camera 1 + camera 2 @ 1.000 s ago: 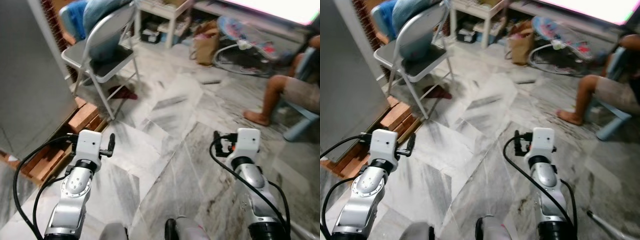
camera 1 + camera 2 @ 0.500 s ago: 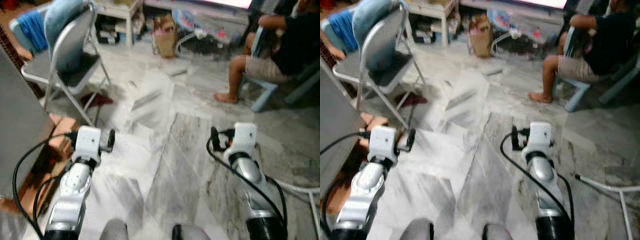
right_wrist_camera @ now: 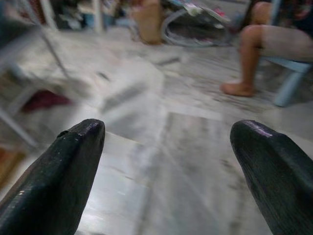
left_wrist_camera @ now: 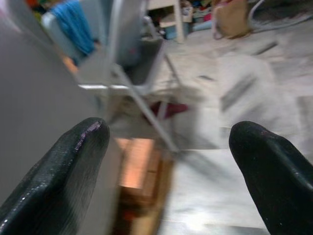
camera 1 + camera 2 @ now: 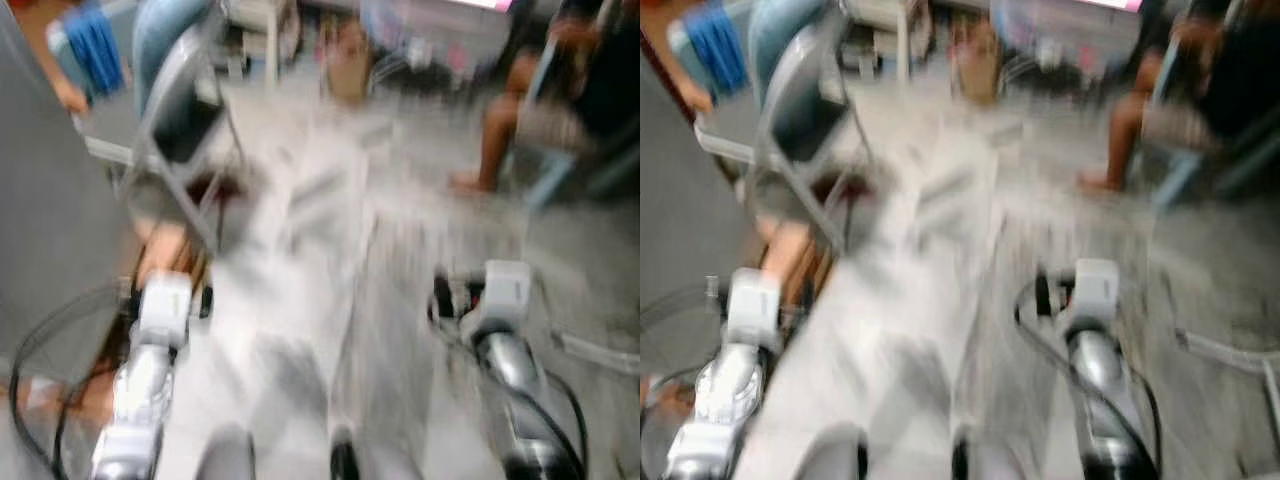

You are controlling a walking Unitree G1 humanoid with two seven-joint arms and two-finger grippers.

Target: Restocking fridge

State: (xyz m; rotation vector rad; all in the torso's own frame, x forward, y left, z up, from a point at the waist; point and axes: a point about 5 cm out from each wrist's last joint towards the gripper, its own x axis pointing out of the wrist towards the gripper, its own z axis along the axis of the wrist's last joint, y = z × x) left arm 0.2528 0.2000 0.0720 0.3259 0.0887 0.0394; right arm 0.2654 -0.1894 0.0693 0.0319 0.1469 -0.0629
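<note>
The head views are smeared by motion. A tall grey panel [image 5: 45, 200], which may be the fridge's side, stands close on my left, and it is also seen in the left wrist view as a grey panel [image 4: 34, 83]. My left gripper [image 4: 168, 134] is open and holds nothing, out in front of the panel's lower corner. My right gripper [image 3: 168, 127] is open too, over bare marble floor [image 3: 161, 161]. Both silver arms reach forward low over the floor, the left arm [image 5: 150, 350] and the right arm [image 5: 500, 340].
A grey folding chair [image 5: 180, 110] stands ahead on the left, beside the panel. Reddish bricks [image 4: 137, 166] lie at the panel's foot. A person [image 5: 540, 110] sits ahead on the right with a bare foot [image 3: 237, 88] on the floor. A brown bag [image 4: 230, 17] stands further back.
The whole picture has shifted and blurred, so the camera is moving. The grey panel and the chair now lie nearer on the left. Both grippers stay open and empty.
</note>
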